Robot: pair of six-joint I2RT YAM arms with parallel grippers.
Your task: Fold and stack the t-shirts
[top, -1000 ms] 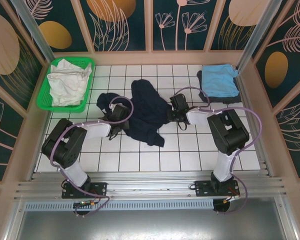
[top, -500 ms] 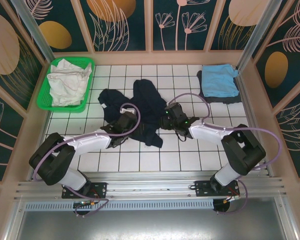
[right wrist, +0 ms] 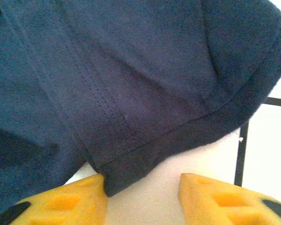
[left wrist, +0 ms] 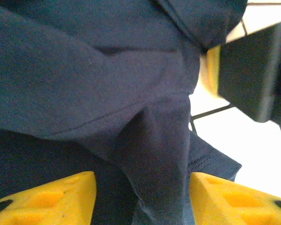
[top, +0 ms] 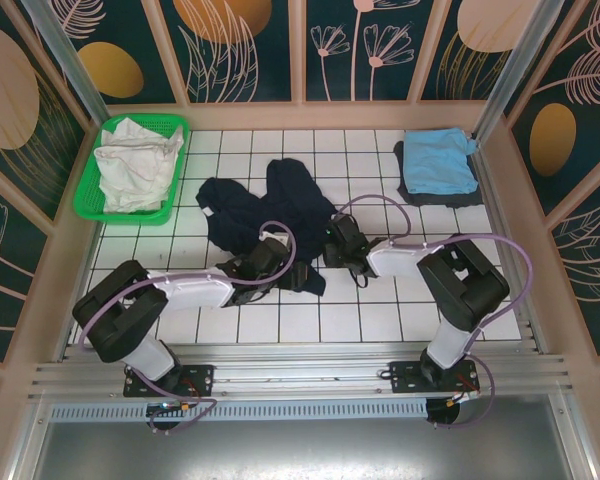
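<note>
Navy t-shirt lies bunched mid-way across the tabletop, long axis running away from the arms. Left gripper: jaws apart, straddling a raised fold at the near hem, so nearer. Right gripper: jaws apart, hem corner just left.

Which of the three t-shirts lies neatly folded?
The light blue cotton t-shirt at the far right corner, a flat rectangle. The dark navy t-shirt lies crumpled mid-table; the white t-shirt is bunched in the green mesh basket.
</note>
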